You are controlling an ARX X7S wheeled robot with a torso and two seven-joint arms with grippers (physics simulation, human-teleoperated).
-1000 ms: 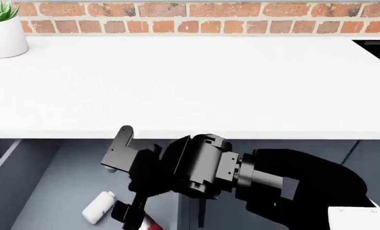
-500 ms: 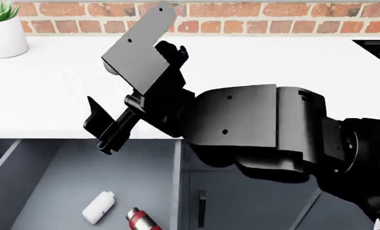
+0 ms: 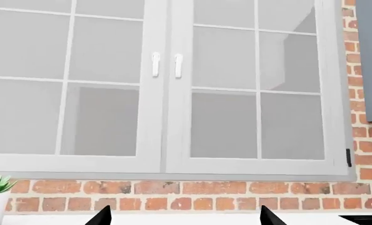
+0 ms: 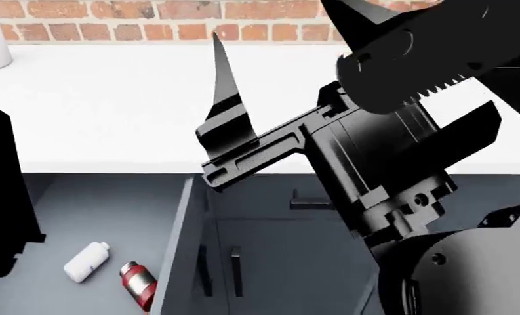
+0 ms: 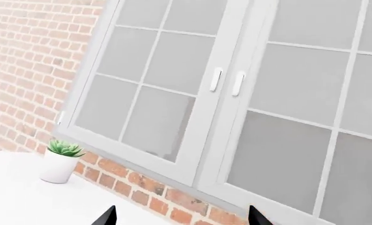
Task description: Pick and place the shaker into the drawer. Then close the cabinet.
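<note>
Drawer (image 4: 111, 216) floor showing smooth matt grey; shaker (image 4: 86, 261) looking glossy red with a silver band; worktop (image 4: 120, 105) reading smooth white; wall (image 4: 155, 29) showing rough red brick.

potted plant (image 5: 60, 161) on white counter (image 4: 111, 105)

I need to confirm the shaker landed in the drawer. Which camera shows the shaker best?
The head view. The shaker lies on its side on the floor of the open drawer, beside a white bottle. Both wrist views face the window and brick wall, so they show nothing of it.
</note>
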